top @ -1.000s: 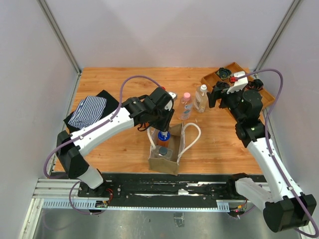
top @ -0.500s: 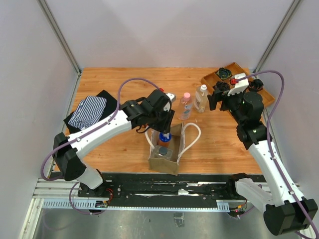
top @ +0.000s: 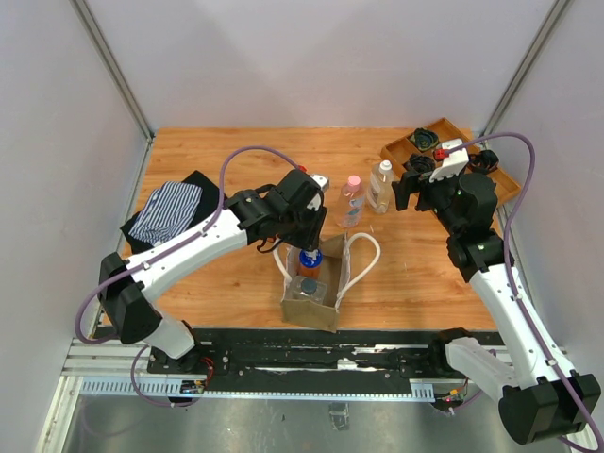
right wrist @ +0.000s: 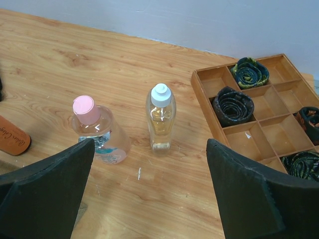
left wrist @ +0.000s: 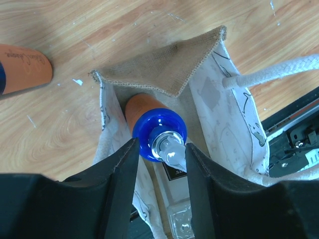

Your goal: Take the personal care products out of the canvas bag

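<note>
- Stayed in place since a second back, top view: my left claw (top: 309,243) part open around blue-capped bottle (top: 310,257), centre, in canvas bag (top: 311,304).
- Left wrist: pads (left wrist: 122,184) stand apart around only the clear top (left wrist: 148,130); a grip there may slip, or drag the bag up.
- Right wrist: my right claw (right wrist: 149,145) spread, empty.

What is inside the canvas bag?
An orange bottle with a blue cap, between the fingers of the left end effector, and a clear container beside it. The canvas bag hides their lower parts.
</note>
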Tool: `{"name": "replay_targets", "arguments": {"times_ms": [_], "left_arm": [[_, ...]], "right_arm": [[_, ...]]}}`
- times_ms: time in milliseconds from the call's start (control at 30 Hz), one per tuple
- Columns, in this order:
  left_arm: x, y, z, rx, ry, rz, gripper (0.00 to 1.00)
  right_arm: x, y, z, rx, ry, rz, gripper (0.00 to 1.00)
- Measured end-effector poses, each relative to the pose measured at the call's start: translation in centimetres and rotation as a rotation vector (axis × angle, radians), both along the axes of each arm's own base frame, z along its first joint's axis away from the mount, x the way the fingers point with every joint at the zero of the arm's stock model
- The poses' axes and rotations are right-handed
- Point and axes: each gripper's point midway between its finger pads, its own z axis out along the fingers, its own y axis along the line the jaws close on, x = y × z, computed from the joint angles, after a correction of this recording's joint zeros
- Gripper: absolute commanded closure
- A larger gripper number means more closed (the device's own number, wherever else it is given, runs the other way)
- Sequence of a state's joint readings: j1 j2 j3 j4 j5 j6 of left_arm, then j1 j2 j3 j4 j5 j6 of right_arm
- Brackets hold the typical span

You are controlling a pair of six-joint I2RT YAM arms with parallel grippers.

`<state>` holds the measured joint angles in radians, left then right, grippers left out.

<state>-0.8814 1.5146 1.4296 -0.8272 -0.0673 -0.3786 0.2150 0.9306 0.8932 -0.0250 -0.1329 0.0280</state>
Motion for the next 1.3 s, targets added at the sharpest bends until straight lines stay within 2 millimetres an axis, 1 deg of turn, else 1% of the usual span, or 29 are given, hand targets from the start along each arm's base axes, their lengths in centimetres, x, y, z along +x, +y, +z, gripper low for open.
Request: {"name": "replay_targets", "arguments": {"times_ms": [267,567,667,767,867,933,967,1100,1200,1267,1300], "left_arm": [[-0.1,1.1,0.3,0.026,-0.01,0.03,0.53],[-0.4,1.2,-0.1,0.03,0.006,0.023,0.53],[-0.6,1.2,-0.5,0.034,0.016,0.019,0.53],[-0.8,1.2,-1.7,0.046,0.033,0.012,0.56],[-0.9,1.4,-3.3,0.071,0.052,0.009,0.62],[-0.6,1.0,-3.3,0.057,0.037,0.006,0.7],[-0.5,0.9,-3.2,0.054,0.033,0.004,0.76],[-0.5,0.9,-3.2,0.057,0.028,-0.003,0.89],[-0.6,1.1,-3.0,0.071,0.039,-0.003,0.95],[-0.6,1.2,-2.6,0.082,0.042,0.0,0.96],[-0.5,1.2,-2.1,0.082,0.038,0.002,0.96]], "right_arm": [[0.0,0.0,-0.1,0.0,0.003,0.003,0.06],[0.0,0.0,-0.1,0.0,0.004,0.003,0.05],[-0.1,0.1,-0.1,0.0,0.004,0.005,0.05],[-0.1,0.1,-0.1,0.001,0.004,0.007,0.05],[-0.1,0.1,-0.1,0.001,0.005,0.009,0.05],[-0.1,0.1,-0.1,0.0,0.006,0.009,0.05],[-0.1,0.1,-0.2,-0.001,0.007,0.009,0.05],[-0.1,0.1,-0.2,-0.002,0.01,0.009,0.05],[-0.1,0.1,-0.1,-0.001,0.009,0.009,0.05],[-0.1,0.1,0.1,0.0,0.007,0.009,0.05],[-0.2,0.1,0.2,0.0,0.005,0.01,0.05]]}}
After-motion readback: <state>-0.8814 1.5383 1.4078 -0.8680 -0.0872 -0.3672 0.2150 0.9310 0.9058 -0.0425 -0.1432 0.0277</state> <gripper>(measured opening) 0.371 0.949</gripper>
